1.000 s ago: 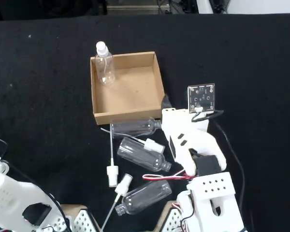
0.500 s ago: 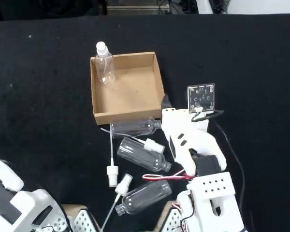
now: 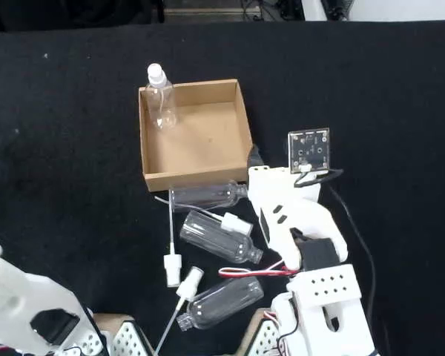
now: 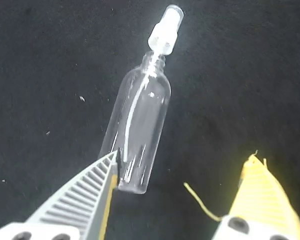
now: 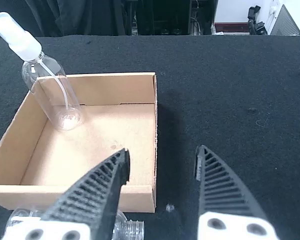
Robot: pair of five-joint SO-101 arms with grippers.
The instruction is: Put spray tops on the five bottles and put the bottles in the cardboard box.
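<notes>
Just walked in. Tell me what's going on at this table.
Two robot arms are working on spray bottles. One capped bottle stands in a corner of the cardboard box. The left gripper is open over a second capped bottle lying on the table, one finger at its base. The right gripper hangs open beside a box corner. Three uncapped bottles and loose spray tops lie in front of the box.

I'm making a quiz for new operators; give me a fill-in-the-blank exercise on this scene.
The cardboard box holds ___ bottle.
That bottle stands in a ___ of the box.
Outside the box, ___ uncapped bottles lie on the table.
The right gripper is ___.
Missing words: one; corner; three; open.
</notes>
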